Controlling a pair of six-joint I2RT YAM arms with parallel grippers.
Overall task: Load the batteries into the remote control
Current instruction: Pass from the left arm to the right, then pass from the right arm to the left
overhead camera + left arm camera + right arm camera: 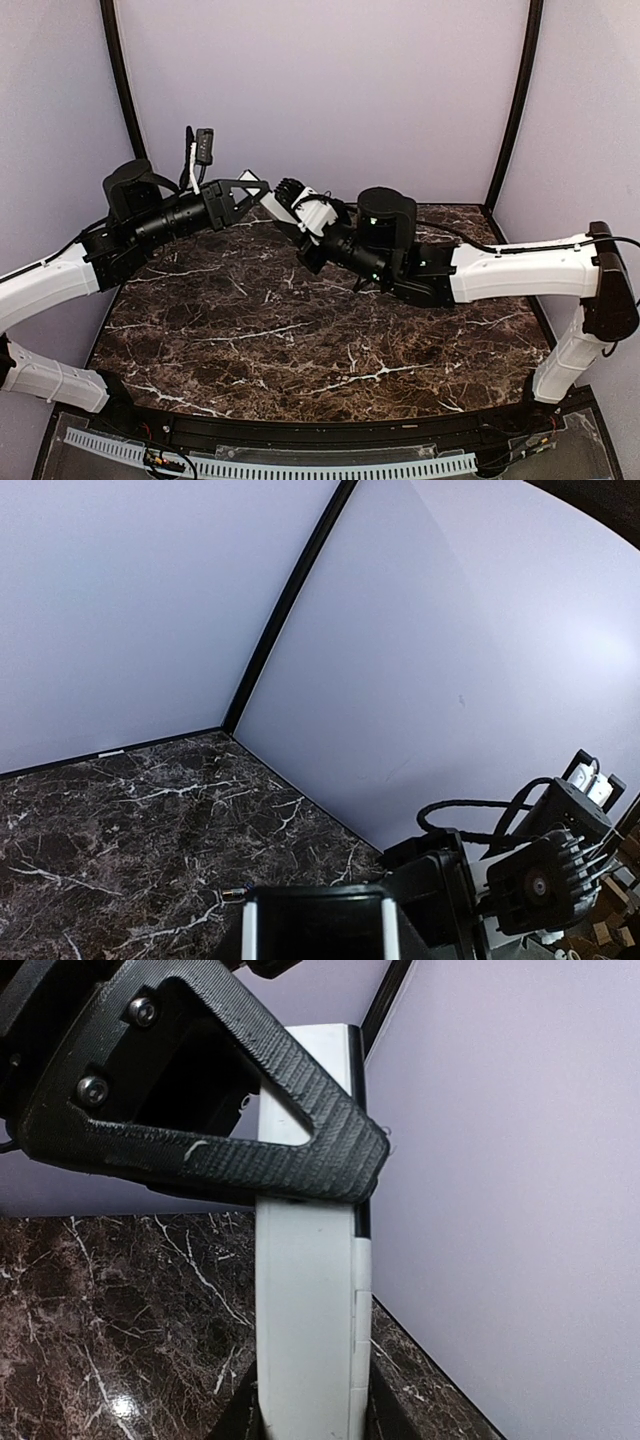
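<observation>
**Remote held aloft in the right claw**

The remote is held in the air above the back of the table, clear of the marble. The left gripper is opening at its upper part, one finger laid over the white face. The right gripper is closed against both long edges of the lower end. A battery is seen on the table. The remote is judged light, rigid and smooth-sided, so slipping is the risk. It is best taken by the long edges, with the recess left uncovered.
</observation>
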